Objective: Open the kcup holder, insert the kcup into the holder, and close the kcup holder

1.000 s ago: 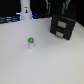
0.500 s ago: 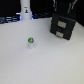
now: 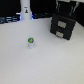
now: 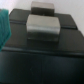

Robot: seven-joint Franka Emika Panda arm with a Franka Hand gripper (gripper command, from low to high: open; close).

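The white surface (image 3: 45, 62) fills most of the exterior view. The black holder (image 3: 64, 26) sits at its far edge toward the exterior view's right, two grey marks on its front, with the arm's dark bulk directly above it. The wrist view shows the holder (image 4: 42, 50) close up, filling the frame. A white post (image 3: 24, 11) stands at the far left. The kcup (image 3: 30, 42), green-topped, rests upright mid-surface, well apart from the holder. The end effector's fingers are spread apart, so it is open.
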